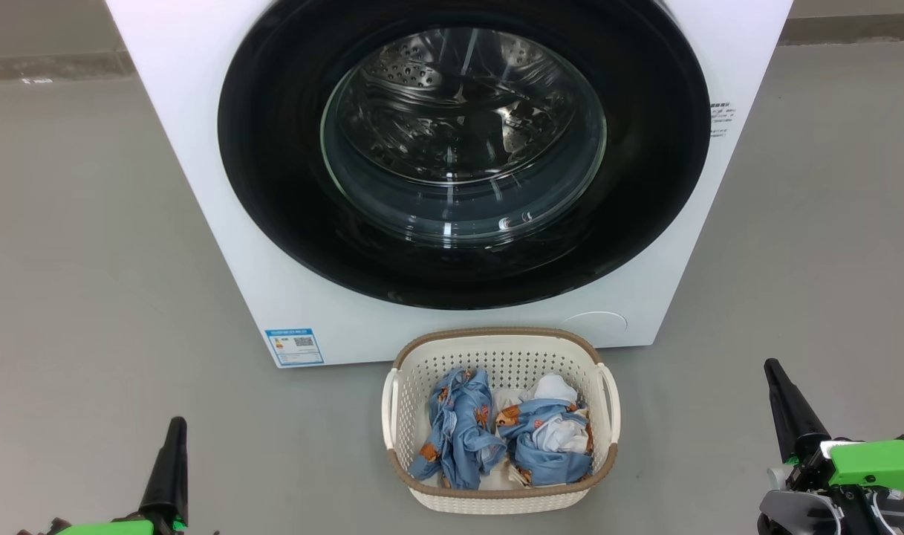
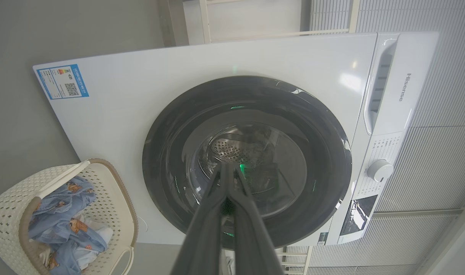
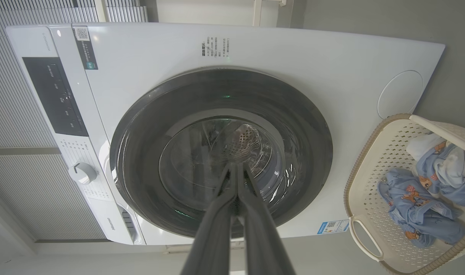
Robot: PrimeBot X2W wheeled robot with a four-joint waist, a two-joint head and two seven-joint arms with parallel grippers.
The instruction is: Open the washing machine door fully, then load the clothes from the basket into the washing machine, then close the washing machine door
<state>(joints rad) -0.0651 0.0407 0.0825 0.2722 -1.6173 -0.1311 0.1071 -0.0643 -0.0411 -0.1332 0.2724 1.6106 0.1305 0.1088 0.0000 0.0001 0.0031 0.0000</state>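
Left tool [image 1: 175,425] and right tool [image 1: 773,368] both have fingers pressed together, holding nothing, either side of the basket [image 1: 496,364]. The clothes [image 1: 459,431] lie inside it. Just behind, the washing machine door [image 1: 463,134] sits shut on the washing machine [image 1: 184,111].

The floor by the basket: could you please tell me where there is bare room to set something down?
Bare grey floor lies left of the washing machine and basket, beyond the left end effector; likewise right of them, beyond the right end effector. Crowded: the basket sits close before the machine's front, holding the clothes.
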